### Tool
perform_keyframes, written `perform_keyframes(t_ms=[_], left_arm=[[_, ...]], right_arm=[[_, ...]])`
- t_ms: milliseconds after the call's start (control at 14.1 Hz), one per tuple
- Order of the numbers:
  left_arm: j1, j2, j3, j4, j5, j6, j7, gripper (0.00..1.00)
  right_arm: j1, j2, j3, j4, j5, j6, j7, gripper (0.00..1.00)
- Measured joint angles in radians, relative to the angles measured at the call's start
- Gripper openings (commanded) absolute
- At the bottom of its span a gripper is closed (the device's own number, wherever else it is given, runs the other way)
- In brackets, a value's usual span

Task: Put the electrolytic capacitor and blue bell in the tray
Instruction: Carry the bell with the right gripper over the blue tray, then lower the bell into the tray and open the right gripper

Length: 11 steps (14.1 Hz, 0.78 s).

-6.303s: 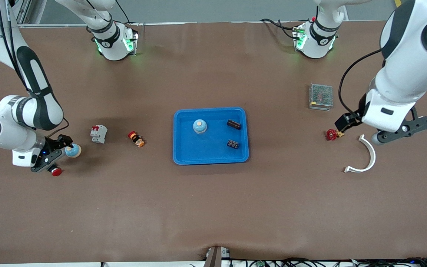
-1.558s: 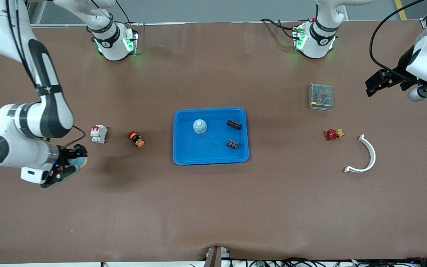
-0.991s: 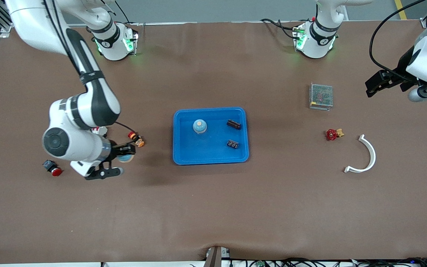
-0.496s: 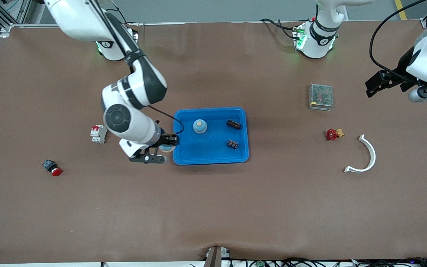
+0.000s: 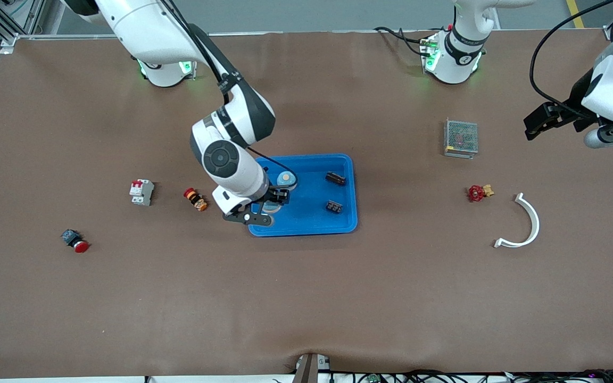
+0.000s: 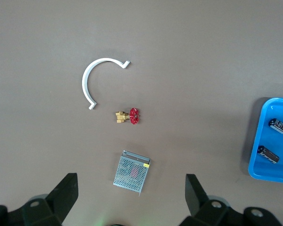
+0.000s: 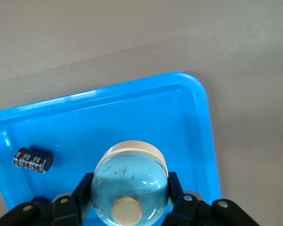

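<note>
Right wrist view: a blue bell [image 7: 129, 186] is seen pinched at its domed sides between the two black fingers [image 7: 81, 195] of the right gripper [image 7: 130, 203], with its round base turned away from the camera and its small pale button toward it. Below it the floor of the tray [image 7: 188, 141] is shown, with one electrolytic capacitor [image 7: 33, 160] lying there. In the front view the right gripper [image 5: 270, 204] is placed over the tray's [image 5: 346, 226] end toward the right arm, close to a second blue bell [image 5: 286, 180] already resting inside. Two dark capacitors [image 5: 335, 178] are also lying in the tray, toward the left arm's end.

The left gripper [image 5: 564, 119] is held waiting over the left arm's end of the table, well apart from the tray, with its fingers [image 6: 66, 195] spread wide and nothing between them.

The bell is judged to be light, rigid and smooth; its rounded dome is likely to be slippery, so a hold low on the dome, just above the wider base, is thought safest. A short drop is unlikely to harm it, though rolling could be caused if it is released tilted.
</note>
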<state>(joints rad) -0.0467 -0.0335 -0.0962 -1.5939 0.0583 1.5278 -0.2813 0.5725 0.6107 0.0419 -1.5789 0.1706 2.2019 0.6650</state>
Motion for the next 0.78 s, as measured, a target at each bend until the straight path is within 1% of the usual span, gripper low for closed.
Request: perform_keyframes(t_ms=[425,779], left_arm=[[0.0,0.0,0.0,-0.002,0.0,0.0,0.0,1.0],[0.0,0.001,0.0,-0.007,0.0,0.0,0.0,1.0]], right_arm=[[0.011,0.059,-0.005,-0.003,-0.07,0.062,0.005,0.39],[0.029,0.111,-0.005,-0.014,-0.077,0.134,0.009,0.39]])
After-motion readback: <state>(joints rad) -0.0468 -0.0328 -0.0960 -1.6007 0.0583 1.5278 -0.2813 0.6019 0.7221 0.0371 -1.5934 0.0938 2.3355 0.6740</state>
